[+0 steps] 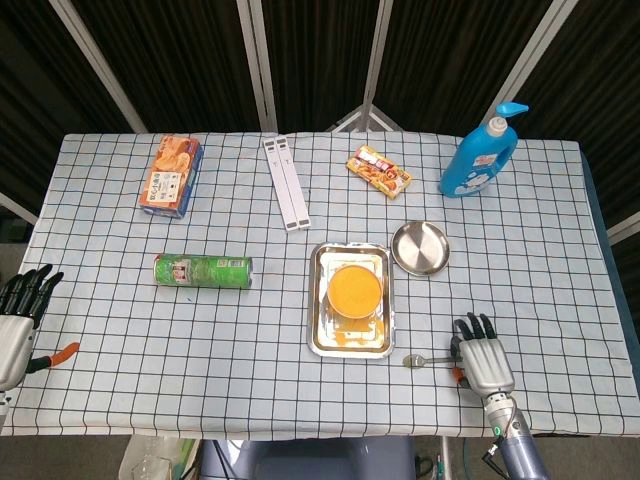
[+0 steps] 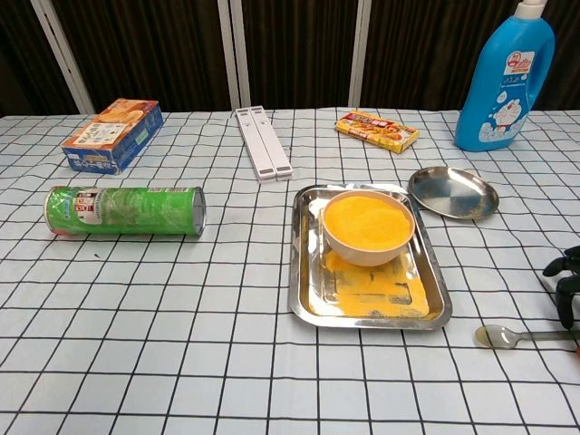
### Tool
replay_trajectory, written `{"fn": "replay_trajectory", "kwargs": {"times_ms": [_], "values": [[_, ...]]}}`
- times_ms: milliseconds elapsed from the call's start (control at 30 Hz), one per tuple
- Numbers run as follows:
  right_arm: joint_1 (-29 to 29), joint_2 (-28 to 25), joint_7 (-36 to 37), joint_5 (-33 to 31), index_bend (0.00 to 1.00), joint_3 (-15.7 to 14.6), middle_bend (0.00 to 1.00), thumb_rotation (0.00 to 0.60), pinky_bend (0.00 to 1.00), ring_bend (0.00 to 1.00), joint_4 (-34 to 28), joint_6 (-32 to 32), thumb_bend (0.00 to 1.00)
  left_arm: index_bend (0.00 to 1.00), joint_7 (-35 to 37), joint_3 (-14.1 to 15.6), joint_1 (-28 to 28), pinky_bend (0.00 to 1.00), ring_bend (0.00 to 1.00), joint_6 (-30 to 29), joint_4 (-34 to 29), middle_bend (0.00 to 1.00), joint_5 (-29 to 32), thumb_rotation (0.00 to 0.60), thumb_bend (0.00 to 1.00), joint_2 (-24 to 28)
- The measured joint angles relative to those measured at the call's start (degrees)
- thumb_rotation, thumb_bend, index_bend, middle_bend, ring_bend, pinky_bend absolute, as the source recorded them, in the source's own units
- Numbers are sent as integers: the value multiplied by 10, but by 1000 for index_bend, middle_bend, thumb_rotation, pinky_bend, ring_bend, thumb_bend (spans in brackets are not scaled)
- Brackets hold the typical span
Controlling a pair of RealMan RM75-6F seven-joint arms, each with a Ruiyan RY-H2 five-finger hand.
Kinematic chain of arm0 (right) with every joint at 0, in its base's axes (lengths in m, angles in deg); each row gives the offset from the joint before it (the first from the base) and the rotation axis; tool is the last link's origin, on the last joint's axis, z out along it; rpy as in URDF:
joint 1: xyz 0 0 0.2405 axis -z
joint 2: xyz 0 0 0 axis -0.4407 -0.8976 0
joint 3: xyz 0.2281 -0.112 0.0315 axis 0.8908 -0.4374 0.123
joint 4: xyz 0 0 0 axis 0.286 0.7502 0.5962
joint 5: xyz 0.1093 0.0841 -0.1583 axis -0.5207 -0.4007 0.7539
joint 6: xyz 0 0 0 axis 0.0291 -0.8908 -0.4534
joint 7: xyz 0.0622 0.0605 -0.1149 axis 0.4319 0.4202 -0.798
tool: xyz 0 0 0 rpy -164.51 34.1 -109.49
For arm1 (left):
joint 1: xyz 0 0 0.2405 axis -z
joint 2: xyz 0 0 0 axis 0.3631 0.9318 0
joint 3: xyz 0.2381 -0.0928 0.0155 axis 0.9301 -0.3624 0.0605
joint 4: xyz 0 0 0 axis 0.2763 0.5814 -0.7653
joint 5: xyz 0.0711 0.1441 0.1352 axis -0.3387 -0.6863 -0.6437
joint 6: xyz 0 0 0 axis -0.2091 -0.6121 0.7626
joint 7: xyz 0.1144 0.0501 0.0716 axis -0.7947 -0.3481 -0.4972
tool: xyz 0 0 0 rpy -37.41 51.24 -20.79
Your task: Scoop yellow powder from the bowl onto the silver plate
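A: Nearest edge?
B: Right hand [image 1: 483,355], fingers apart, holding nothing, over the handle end of the spoon [image 2: 506,336]. Left hand [image 1: 18,325] at the far-left edge, fingers extended, empty.
A: Middle?
B: Steel tray [image 2: 310,299]; bowl [image 2: 368,226] of yellow powder [image 2: 367,219] standing in it; green can [image 2: 125,211] lying on its side.
A: Beyond?
B: Silver plate [image 2: 452,192], just right of the tray; blue bottle [image 2: 503,80] behind.

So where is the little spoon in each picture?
Head view: the spoon lies near the bottom, right of the tray, beside the right hand.
Chest view: the spoon lies at the lower right, right of the tray.
Shared landmark: the tray.
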Motion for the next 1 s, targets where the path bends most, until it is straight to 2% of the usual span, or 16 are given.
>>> {"fn": "replay_trajectory", "kwargs": {"times_ms": [367, 600, 1000], "values": [[-5, 3, 3, 3, 525, -1, 189, 600, 0, 0, 2, -2, 360, 0, -3, 0, 1, 0, 0, 2, -1, 0, 2, 600, 0, -1], [-7, 5, 5, 7, 525, -3, 189, 600, 0, 0, 3, -4, 429, 0, -5, -1, 1, 0, 0, 4, 0, 0, 4, 600, 0, -1], [-9, 8, 1, 4, 526, -6, 189, 600, 0, 0, 6, -4, 435, 0, -5, -1, 2, 0, 0, 5, -1, 0, 5, 600, 0, -1]]}}
